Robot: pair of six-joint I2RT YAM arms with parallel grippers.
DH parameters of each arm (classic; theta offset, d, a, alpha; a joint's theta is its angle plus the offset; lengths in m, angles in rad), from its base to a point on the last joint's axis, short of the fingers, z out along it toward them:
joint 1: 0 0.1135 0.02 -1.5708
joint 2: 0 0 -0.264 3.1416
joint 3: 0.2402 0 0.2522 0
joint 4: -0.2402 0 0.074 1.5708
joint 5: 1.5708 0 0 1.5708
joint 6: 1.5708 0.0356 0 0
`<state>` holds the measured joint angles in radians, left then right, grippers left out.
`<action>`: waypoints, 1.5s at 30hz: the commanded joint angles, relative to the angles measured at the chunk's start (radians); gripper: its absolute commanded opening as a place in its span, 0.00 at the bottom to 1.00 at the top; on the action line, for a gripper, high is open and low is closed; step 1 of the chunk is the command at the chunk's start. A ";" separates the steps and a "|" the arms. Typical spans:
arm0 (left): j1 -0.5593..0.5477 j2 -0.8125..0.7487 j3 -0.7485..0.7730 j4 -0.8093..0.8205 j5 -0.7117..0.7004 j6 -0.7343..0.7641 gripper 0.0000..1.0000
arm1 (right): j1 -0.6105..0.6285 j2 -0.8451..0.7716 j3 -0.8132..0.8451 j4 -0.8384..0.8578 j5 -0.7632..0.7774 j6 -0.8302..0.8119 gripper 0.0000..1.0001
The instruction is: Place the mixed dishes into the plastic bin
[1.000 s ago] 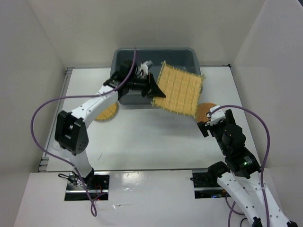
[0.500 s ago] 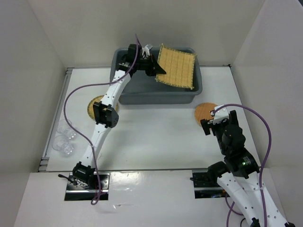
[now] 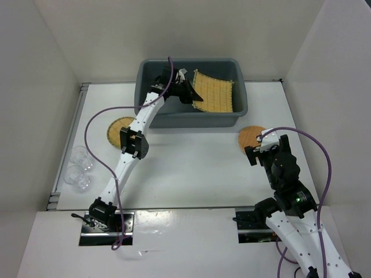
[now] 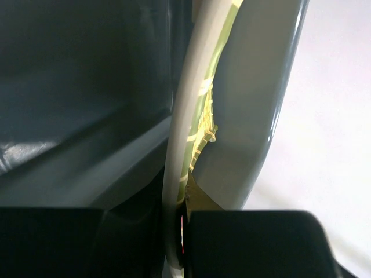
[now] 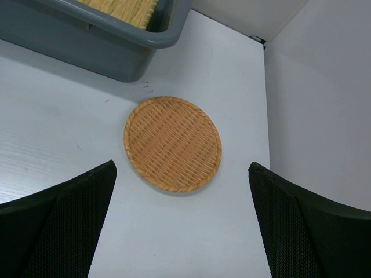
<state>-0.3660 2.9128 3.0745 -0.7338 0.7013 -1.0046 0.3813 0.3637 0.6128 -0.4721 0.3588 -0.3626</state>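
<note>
The dark grey plastic bin (image 3: 197,120) stands at the back centre. My left gripper (image 3: 190,94) is inside it, shut on the left edge of the square yellow woven mat (image 3: 215,95), which lies tilted in the bin. In the left wrist view the mat (image 4: 202,119) shows edge-on between the shut jaws, with the bin's dark inside (image 4: 75,87) to the left. The round yellow woven plate (image 3: 120,132) lies on the table left of the bin. The orange-brown disc (image 3: 250,136) lies at the right. My right gripper (image 5: 182,168) is open and empty, hovering just near of the disc (image 5: 173,143).
Clear cups (image 3: 78,168) sit at the table's left edge. White walls enclose the table on three sides. The bin's near right corner (image 5: 116,52) shows in the right wrist view, with the mat (image 5: 124,11) inside it.
My left gripper has carried the mat from in front of the bin, over its rim, and lowered it inside. The right arm has hardly moved.
</note>
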 commanded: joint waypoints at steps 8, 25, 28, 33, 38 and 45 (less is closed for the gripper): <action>-0.011 0.080 0.064 0.123 -0.013 -0.118 0.12 | -0.005 0.026 -0.010 0.043 -0.023 -0.012 0.99; -0.002 0.082 0.064 0.111 -0.013 -0.118 0.91 | -0.005 0.066 -0.010 0.015 -0.063 -0.032 0.99; 0.007 0.039 0.064 0.090 -0.037 -0.085 1.00 | -0.016 0.066 -0.010 0.015 -0.077 -0.042 0.99; 0.025 -0.064 0.064 0.011 -0.126 -0.023 1.00 | -0.079 0.077 0.010 -0.005 -0.099 -0.042 0.99; 0.071 -0.096 0.064 -0.151 -0.139 0.035 1.00 | -0.117 0.077 0.030 -0.042 -0.107 -0.073 0.99; 0.072 -0.167 0.064 -0.343 -0.279 0.155 1.00 | -0.117 0.072 0.074 -0.108 0.049 -0.184 0.99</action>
<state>-0.2829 2.8193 3.1138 -0.9535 0.5117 -0.9325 0.2703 0.4343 0.6289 -0.5381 0.3275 -0.4911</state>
